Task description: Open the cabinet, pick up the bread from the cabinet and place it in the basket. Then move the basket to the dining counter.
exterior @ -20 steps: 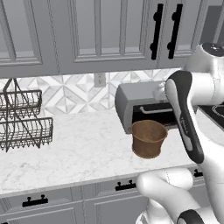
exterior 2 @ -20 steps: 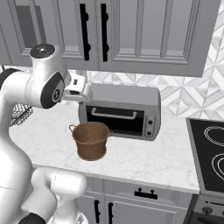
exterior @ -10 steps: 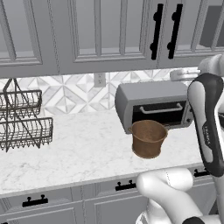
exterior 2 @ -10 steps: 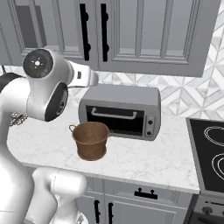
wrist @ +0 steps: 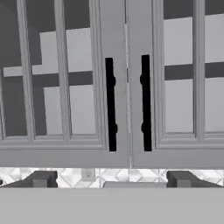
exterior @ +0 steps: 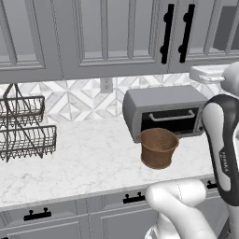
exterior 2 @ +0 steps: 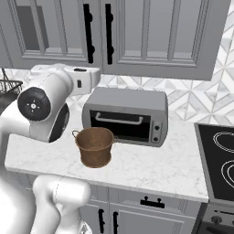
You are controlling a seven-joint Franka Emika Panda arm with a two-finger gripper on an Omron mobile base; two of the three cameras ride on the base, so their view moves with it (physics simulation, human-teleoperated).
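The cabinet point(wrist: 112, 83) fills the upper part of the hand view, both doors shut, their two black bar handles point(wrist: 110, 105) side by side at the centre seam with a narrow strip of door between them. Below its lower edge runs tiled wall, then the top of a grey toaster oven point(exterior 2: 125, 116). The pincer point(wrist: 112, 180) sits at the bottom of that frame, its two dark tips spread wide and holding nothing, well short of the handles with free space ahead. The bread cannot be made out behind the panes. In the right base view the basket point(exterior 2: 94, 146) stands upright at centre left, on the marble tabletop point(exterior 2: 151, 167), just in front of the oven. A wire rack point(exterior: 23, 128) stands at the left of the left base view; a black stovetop point(exterior 2: 219, 160) lies at the right edge of the right base view.
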